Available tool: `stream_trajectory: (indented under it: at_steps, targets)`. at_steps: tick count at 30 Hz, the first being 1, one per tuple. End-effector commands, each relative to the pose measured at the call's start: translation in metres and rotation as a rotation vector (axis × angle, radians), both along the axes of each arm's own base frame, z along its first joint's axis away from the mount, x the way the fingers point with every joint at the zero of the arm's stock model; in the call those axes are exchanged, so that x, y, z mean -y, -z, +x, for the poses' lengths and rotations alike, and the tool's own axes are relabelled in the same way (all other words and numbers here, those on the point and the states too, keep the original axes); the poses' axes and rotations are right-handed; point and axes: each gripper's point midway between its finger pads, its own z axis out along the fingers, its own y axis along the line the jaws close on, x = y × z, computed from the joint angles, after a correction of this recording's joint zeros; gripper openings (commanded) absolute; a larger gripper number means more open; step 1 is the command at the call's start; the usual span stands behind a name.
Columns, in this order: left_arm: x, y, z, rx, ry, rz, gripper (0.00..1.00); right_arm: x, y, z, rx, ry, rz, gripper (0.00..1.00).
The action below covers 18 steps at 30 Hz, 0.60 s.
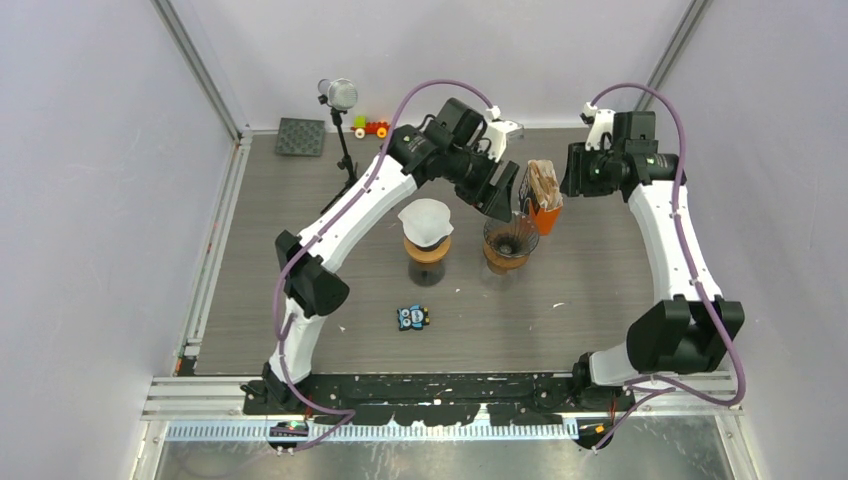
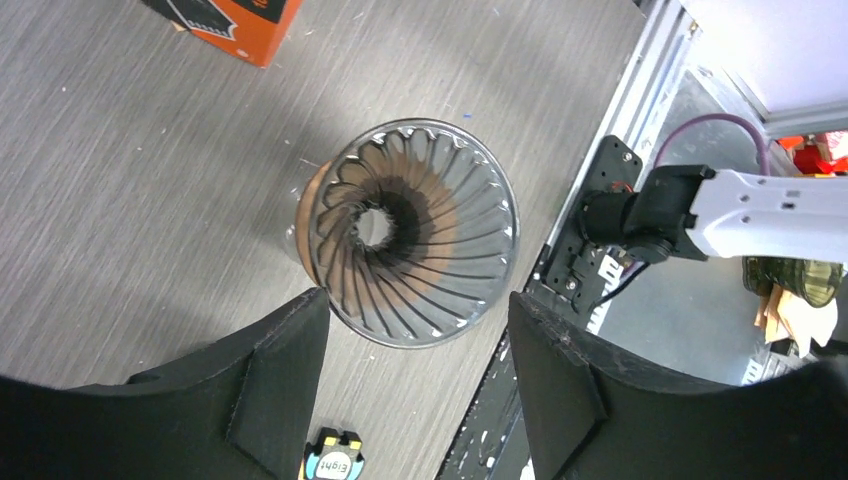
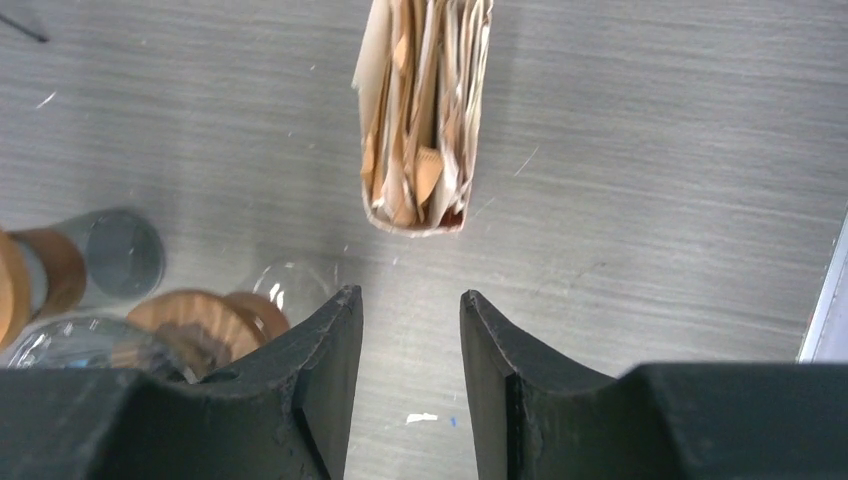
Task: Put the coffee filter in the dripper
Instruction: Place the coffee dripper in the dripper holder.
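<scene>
Glass dripper (image 1: 509, 240), ribbed and amber-tinted, is seen empty on the grey tabletop (image 1: 620, 300) in the top view and is taken as the reference. Just behind and right of it, an orange holder (image 1: 546, 212) is stood, packed with brown paper filters (image 1: 545, 178). Left of the dripper, a second dripper (image 1: 427, 245) is seen with a white filter (image 1: 425, 218) already seated. An owl toy (image 1: 412, 317) is laid nearer the bases. The left arm (image 1: 360, 205) is stretched over the dripper, and the right arm (image 1: 665, 230) is ended just right of the holder.

Left wrist view: the left fingers (image 2: 280, 380) are spread wide either side of the dripper's rim, with nothing grasped. Contact with the glass cannot be told.

Right wrist view: the right fingers (image 3: 320, 380) are parted with a bare gap between them. They are pointed at the filter stack but held short of it, apart.

Step judged: the pick is not yet made, since no filter is held and the dripper is bare. Next, the right fingers would need to be advanced onto one filter's edge and pinched on a single sheet. That sheet would then be drawn clear of the stack and carried over the dripper, point down. The left fingers would likely need to be cleared from the cone's mouth or closed to steady the cone.
</scene>
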Motion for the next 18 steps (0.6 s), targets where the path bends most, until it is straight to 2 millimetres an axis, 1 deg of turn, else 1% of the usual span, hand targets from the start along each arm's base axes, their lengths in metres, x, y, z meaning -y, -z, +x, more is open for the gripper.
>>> stream_trajectory:
  at_steps: [1,4,8,13,18]
  targets:
    - [-0.004,-0.051,-0.024,0.081,0.086,-0.118,0.68,0.009,-0.012,0.04,0.111,0.032,-0.038,0.44]
    - [-0.007,-0.054,-0.028,0.112,0.087,-0.115,0.69,0.011,-0.002,0.052,0.092,0.029,-0.046,0.42]
    - [-0.009,-0.058,-0.038,0.129,0.1,-0.116,0.69,0.013,0.013,0.063,0.061,0.023,-0.057,0.4]
    - [-0.01,-0.06,-0.046,0.146,0.113,-0.114,0.69,0.016,0.028,0.07,0.033,0.018,-0.076,0.38]
    - [-0.01,-0.058,-0.048,0.142,0.12,-0.11,0.7,0.01,0.039,0.072,0.01,-0.006,-0.052,0.34]
